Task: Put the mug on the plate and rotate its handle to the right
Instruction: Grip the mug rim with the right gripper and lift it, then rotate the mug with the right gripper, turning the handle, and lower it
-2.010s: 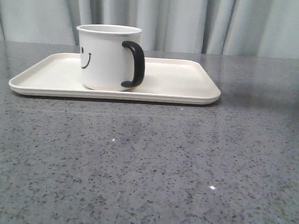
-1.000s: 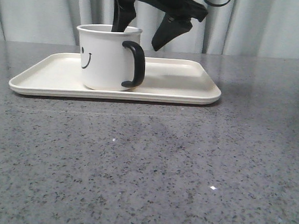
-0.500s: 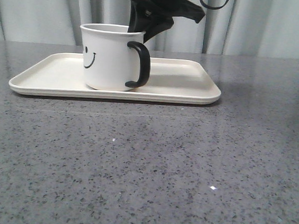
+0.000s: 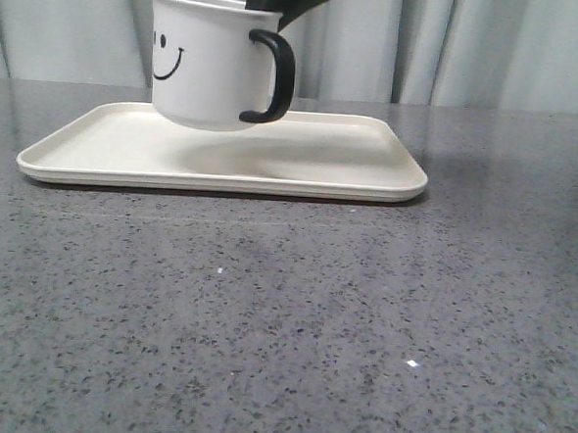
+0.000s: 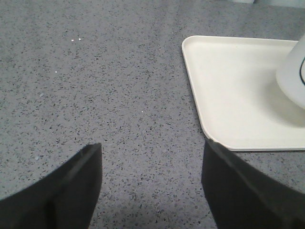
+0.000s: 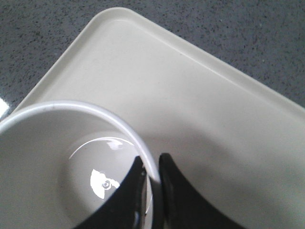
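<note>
The white mug (image 4: 205,64) with the black smiley face hangs a little above the cream plate (image 4: 351,166), its shadow on the plate below. Its black handle (image 4: 276,76) points right, slightly toward the camera. My right gripper (image 4: 277,10) is shut on the mug's rim above the handle, one finger inside and one outside, as the right wrist view (image 6: 152,174) shows; the mug's rim (image 6: 71,107) and plate (image 6: 214,119) show there too. My left gripper (image 5: 150,186) is open and empty over the bare table, beside the plate's corner (image 5: 209,133). A piece of the mug (image 5: 293,76) shows at that view's edge.
The grey speckled table (image 4: 282,324) stretches in front of the plate. Pale curtains (image 4: 495,52) hang behind the table.
My right gripper came down from above, closed on the mug's rim near the handle, and lifted the mug off the plate, shifting it slightly left.
</note>
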Controlling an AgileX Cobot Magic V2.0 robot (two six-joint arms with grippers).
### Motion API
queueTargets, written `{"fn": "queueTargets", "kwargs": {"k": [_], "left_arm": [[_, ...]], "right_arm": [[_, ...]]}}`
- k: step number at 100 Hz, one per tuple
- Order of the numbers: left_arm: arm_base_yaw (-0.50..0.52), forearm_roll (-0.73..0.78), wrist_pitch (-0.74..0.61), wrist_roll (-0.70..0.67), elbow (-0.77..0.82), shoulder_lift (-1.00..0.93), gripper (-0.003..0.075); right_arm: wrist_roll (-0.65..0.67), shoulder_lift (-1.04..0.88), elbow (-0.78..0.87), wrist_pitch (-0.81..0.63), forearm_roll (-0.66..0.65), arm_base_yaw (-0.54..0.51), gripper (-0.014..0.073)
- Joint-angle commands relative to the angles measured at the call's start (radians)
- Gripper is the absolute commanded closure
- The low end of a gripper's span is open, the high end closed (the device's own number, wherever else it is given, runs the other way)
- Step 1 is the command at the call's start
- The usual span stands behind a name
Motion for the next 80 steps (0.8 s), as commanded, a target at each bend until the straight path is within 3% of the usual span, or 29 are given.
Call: {"fn": "queueTargets", "kwargs": {"k": [1, 44, 80], "left_arm": [[0.002, -0.008, -0.070, -0.002, -0.027, -0.002, 0.0281], [0.002, -0.008, -0.070, -0.002, -0.027, -0.002, 0.0281], [0.002, -0.008, -0.070, -0.002, -0.027, -0.002, 0.0281]], "right_arm": [[-0.097, -0.054, -0.084, 0.019, 0.010, -0.004, 0.0650], [-0.543, 0.084, -0.382, 0.305, 0.032, -0.022, 0.0655], [-0.829, 0.157, -0.447, 0.428, 0.329, -0.123, 0.0655]]}}
